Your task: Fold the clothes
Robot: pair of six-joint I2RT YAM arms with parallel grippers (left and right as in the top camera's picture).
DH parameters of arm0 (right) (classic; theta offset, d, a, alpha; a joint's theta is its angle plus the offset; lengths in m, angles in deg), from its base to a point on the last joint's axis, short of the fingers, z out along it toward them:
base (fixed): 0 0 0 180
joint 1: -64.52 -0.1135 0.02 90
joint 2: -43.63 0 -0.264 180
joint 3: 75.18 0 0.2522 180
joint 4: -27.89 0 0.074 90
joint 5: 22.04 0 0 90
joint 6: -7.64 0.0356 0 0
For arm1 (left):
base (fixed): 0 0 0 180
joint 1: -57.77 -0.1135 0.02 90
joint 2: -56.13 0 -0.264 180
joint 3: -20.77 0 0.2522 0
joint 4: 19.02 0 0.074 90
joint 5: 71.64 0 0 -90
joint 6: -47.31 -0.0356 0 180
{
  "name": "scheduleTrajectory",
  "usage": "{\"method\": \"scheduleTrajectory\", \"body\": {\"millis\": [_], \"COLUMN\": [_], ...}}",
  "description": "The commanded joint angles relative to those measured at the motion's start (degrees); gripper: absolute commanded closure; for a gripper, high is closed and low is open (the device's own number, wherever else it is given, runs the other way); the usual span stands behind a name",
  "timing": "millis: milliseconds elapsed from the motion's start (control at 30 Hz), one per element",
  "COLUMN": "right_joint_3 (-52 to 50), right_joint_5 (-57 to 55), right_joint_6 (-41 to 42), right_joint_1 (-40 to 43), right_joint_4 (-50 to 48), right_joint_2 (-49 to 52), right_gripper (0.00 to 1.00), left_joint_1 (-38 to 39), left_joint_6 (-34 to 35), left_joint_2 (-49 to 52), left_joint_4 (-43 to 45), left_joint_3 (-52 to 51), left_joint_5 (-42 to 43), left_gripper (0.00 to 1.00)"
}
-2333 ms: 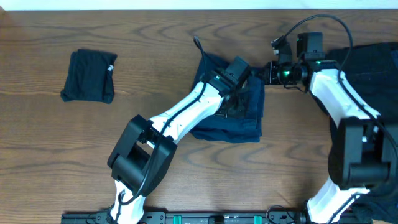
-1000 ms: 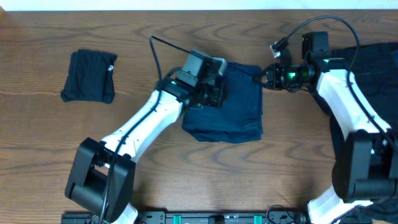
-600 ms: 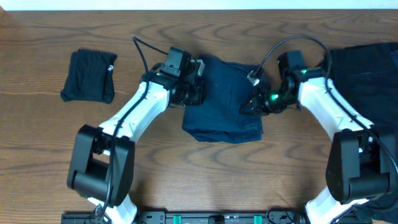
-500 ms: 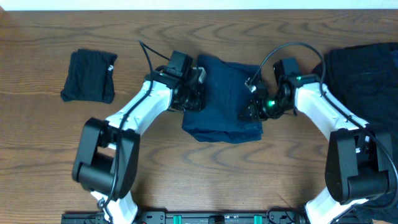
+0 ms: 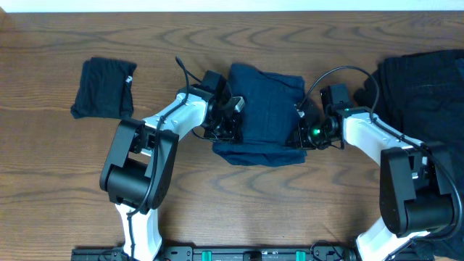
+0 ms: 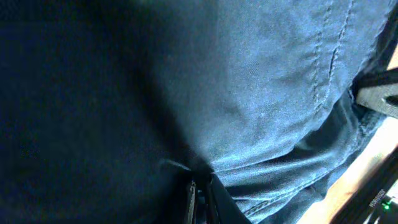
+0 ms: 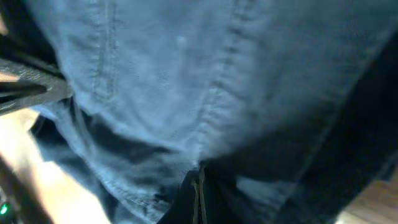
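Observation:
The navy garment (image 5: 267, 101) lies folded into a rough rectangle in the middle of the table. My left gripper (image 5: 232, 125) is at its left edge and my right gripper (image 5: 299, 132) at its right edge, both low on the table. In the left wrist view the fingers (image 6: 200, 190) are pressed together with navy cloth (image 6: 267, 81) bunching at their tips. In the right wrist view the fingers (image 7: 199, 183) are likewise shut, with the cloth (image 7: 168, 74) creased at their tips. A black folded garment (image 5: 105, 88) lies at the far left.
A pile of dark clothes (image 5: 424, 76) lies at the right edge of the table, just beyond my right arm. Bare wood table (image 5: 217, 196) shows in front of the navy garment and between it and the black one.
My left gripper left the top of the navy garment and moved to its left edge. My right gripper came in from the back right to its right edge. Both have closed in on the cloth.

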Motion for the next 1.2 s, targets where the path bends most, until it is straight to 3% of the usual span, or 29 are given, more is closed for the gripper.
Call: {"method": "scheduleTrajectory", "body": {"millis": [0, 233, 467, 800, 1167], "right_joint_3": [-1.5, -1.7, -1.7, -1.7, -1.7], "right_joint_5": [-4.5, -5.0, -4.9, -4.9, -4.9], "right_joint_6": [4.2, 4.2, 4.2, 4.2, 4.2], "right_joint_1": [0.3, 0.3, 0.2, 0.2, 0.2], "right_joint_4": [-0.9, -1.6, -1.6, -1.6, -1.5], "right_joint_2": [0.7, 0.7, 0.7, 0.7, 0.7], "right_gripper": [0.99, 0.99, 0.99, 0.99, 0.99], "left_joint_1": [0.1, 0.1, -0.5, -1.0, -1.0], "left_joint_6": [-0.9, -0.9, -0.3, 0.6, 0.6], "left_joint_2": [2.2, -2.9, -8.0, -1.5, 5.4], "left_joint_4": [-0.9, -1.2, 8.5, 15.4, 21.6], "left_joint_3": [-0.3, 2.6, 3.2, 3.1, 3.2], "left_joint_5": [-0.7, 3.6, 3.4, -6.4, -6.3], "left_gripper": [0.91, 0.91, 0.90, 0.90, 0.90]}}
